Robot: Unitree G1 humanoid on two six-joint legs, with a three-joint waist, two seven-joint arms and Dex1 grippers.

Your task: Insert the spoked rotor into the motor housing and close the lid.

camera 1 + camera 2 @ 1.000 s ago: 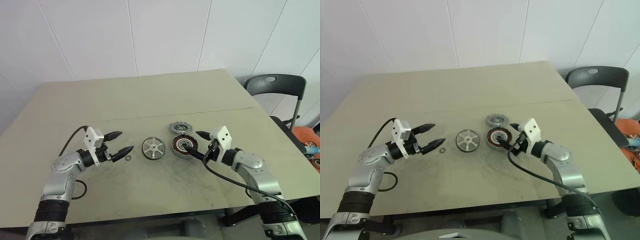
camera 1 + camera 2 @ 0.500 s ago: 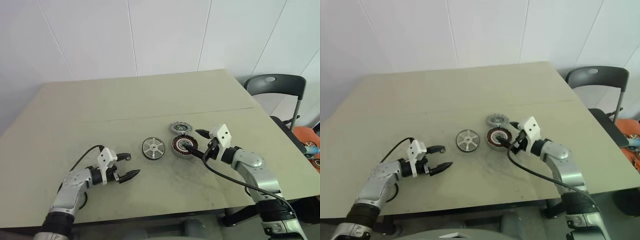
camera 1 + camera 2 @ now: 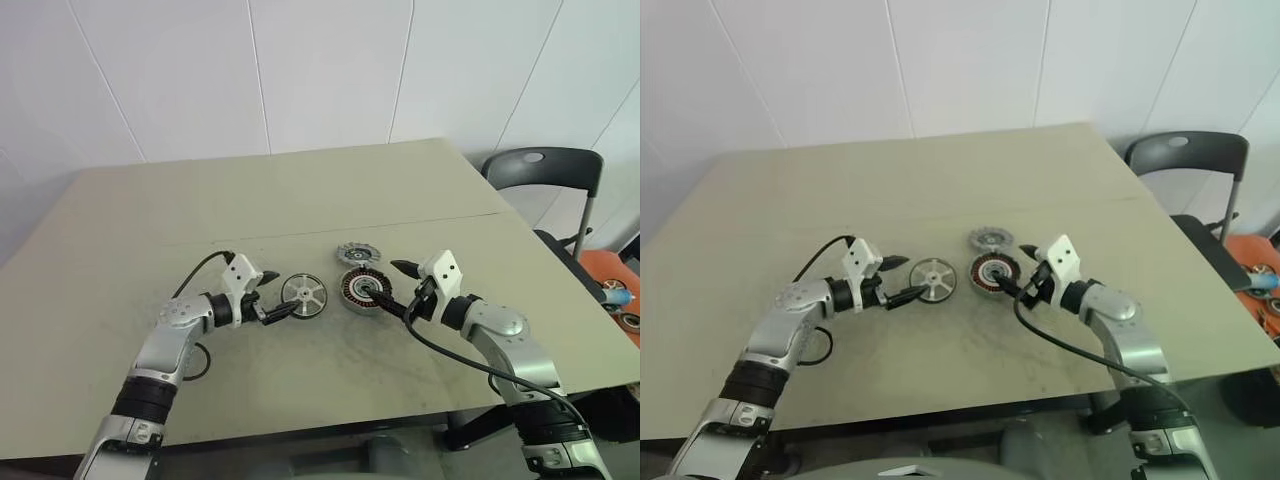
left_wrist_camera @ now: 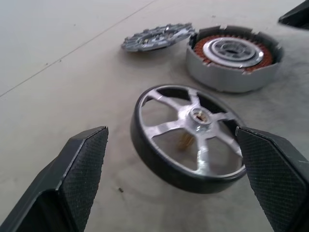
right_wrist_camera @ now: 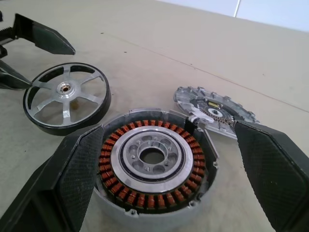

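Left gripper (image 3: 274, 295) low over the table (image 3: 300, 200), fingers spread wide and holding nothing, tips just beside the left edge of the spoked rotor (image 3: 304, 294); in the left wrist view the wheel sits between the two finger pads (image 4: 82, 169) but no contact visible. Rotor lies tilted on the table, spoked face up, dark rim around it. Right gripper (image 3: 390, 290) also spread wide, empty, one finger on each side of the motor housing (image 3: 362, 291), can't tell if touching. Housing sits just right of the rotor, small gap between them, copper windings and centre hub facing up. Lid (image 3: 360, 255) lies right behind the housing, close against its far edge, looks slightly tilted in the right wrist view. Further back bare tabletop, then white wall panels; dark chair (image 3: 545, 175) off the table's right far corner.
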